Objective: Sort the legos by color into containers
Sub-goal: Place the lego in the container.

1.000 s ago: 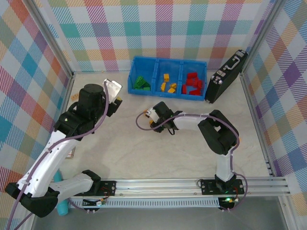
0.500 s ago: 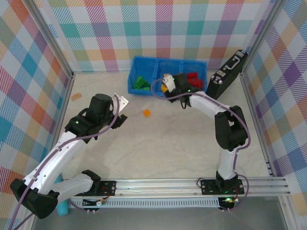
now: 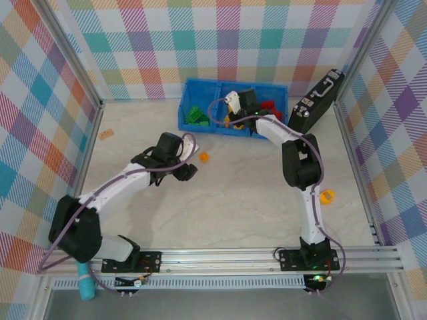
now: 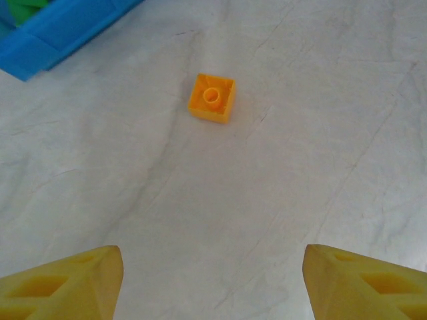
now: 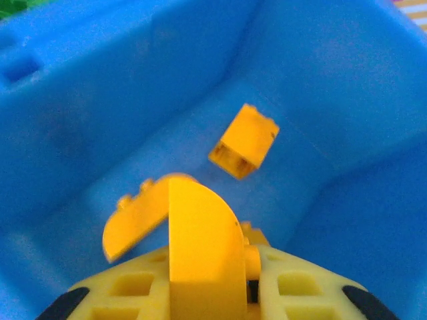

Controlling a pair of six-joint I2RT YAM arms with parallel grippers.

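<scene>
The blue tray (image 3: 186, 90) stands at the back with green legos (image 3: 196, 115) in its left compartment and red legos (image 3: 270, 108) in its right one. My right gripper (image 3: 235, 112) hangs over the middle compartment, shut on a curved yellow-orange lego (image 5: 200, 247). Below it in that compartment lie a yellow-orange brick (image 5: 243, 141) and another curved piece (image 5: 137, 213). An orange lego (image 3: 204, 157) lies on the table just right of my left gripper (image 3: 192, 159). In the left wrist view that lego (image 4: 212, 98) sits ahead of the open left gripper (image 4: 213, 280), nothing between its fingers (image 4: 67, 283).
A black case (image 3: 317, 105) leans to the right of the tray. A yellow lego (image 3: 327, 196) lies on the table at the right, and an orange one (image 3: 105, 135) by the left wall. The tray's corner (image 4: 60, 33) shows at the upper left of the left wrist view.
My right gripper carried the yellow-orange lego from mid-table up over the tray's middle compartment. My left gripper swung right and down, close to the orange lego.
</scene>
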